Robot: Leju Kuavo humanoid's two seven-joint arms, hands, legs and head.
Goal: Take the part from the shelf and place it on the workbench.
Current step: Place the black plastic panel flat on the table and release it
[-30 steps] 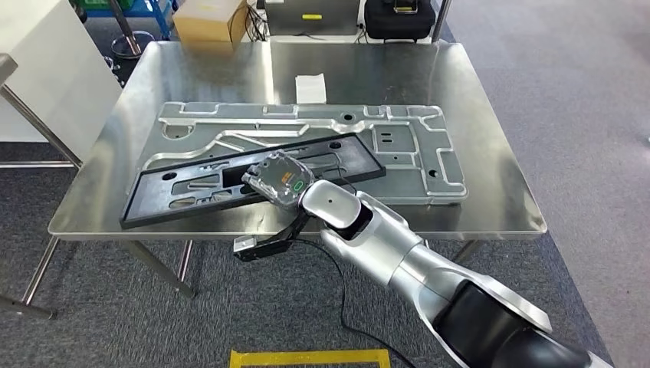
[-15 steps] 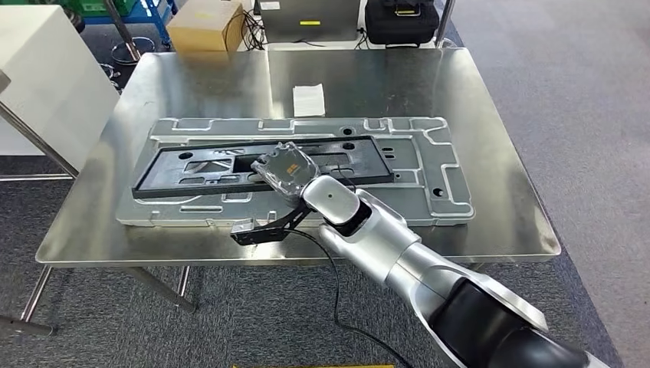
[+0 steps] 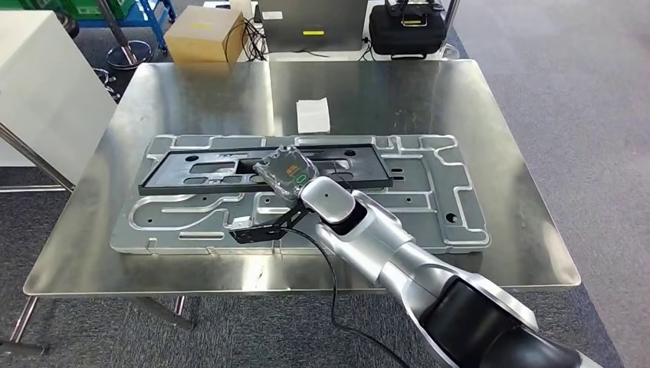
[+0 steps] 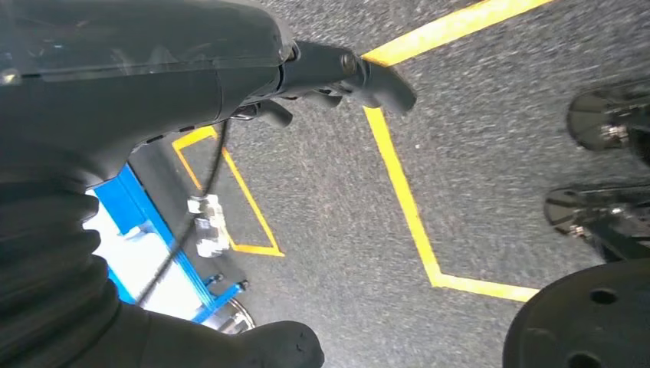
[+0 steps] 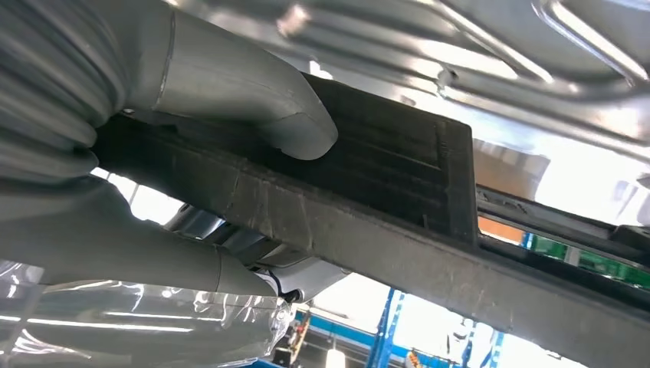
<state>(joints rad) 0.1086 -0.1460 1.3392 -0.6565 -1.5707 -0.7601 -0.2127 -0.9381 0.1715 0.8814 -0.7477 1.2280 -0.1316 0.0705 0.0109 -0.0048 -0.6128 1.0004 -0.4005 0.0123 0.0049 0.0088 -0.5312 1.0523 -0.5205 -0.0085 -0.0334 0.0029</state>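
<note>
Over the steel worktop [image 3: 192, 92], the right hand [image 3: 285, 173] grips the black frame part [image 3: 199, 170] above the grey metal panel [image 3: 429, 192]; the left hand [image 4: 100, 84] hangs with fingers open, empty.

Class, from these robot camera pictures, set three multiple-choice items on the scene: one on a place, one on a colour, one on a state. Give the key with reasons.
1. Where is the black frame part?
A. Over the grey metal panel
B. On the floor
C. On the cardboard box

2. What colour is the small sheet on the workbench?
A. Blue
B. White
C. Red

3. What is the right hand doing?
A. Hanging open
B. Resting flat on the bench
C. Gripping the frame part

Key: 1 A, the frame overlaps the panel in the head view. 2 B, the sheet is plainly white. 3 C, the right wrist view shows the thumb on the frame.
</note>
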